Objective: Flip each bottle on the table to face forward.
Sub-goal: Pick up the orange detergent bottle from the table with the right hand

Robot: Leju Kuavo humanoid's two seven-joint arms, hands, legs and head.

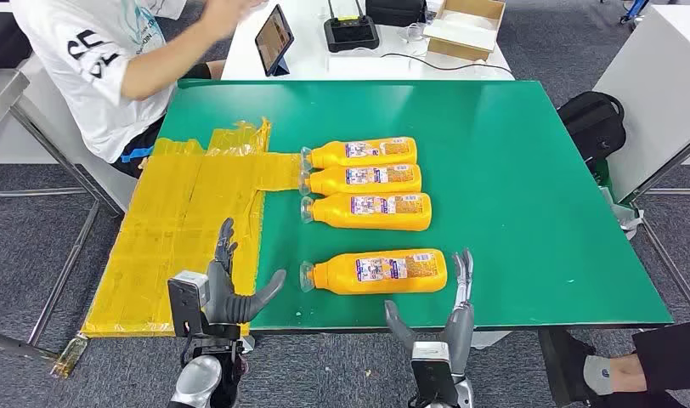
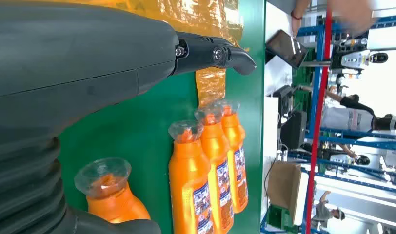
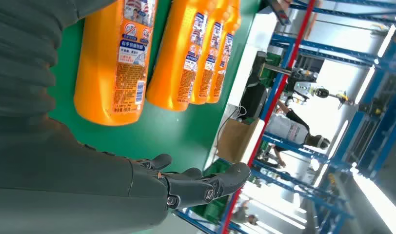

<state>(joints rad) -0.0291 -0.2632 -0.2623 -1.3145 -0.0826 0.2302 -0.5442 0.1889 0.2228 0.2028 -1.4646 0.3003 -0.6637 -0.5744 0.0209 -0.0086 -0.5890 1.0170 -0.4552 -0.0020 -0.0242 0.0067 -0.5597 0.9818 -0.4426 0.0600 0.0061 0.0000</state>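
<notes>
Four orange bottles are lying on their sides on the green tabletop point(image 1: 528, 170), caps pointing toward nine o'clock and printed labels facing up. Three of them are sitting side by side in a tight stack near the middle: the far bottle point(image 1: 363, 153), the second bottle point(image 1: 363, 179) touching it, and the third bottle point(image 1: 367, 212) just beside that. The nearest bottle point(image 1: 378, 271) is lying apart from the stack, toward six o'clock, close to the tabletop's front edge. I am holding my left robot hand point(image 1: 231, 285) at about nine o'clock of that nearest bottle's clear cap, fingers spread apart and thumb reaching toward the cap, gripping nothing. I am holding my right robot hand point(image 1: 452, 310) at about five o'clock of the same bottle, just off its base end, fingers apart and pointing up, also gripping nothing. Neither robot hand is touching the bottle, as far as I can tell. Yellow taped sheeting point(image 1: 184, 221) is covering the tabletop's nine o'clock side. A person in a white shirt point(image 1: 95, 59) is sitting at the far corner around eleven o'clock, beside a tablet point(image 1: 274, 38) propped on a white table.
</notes>
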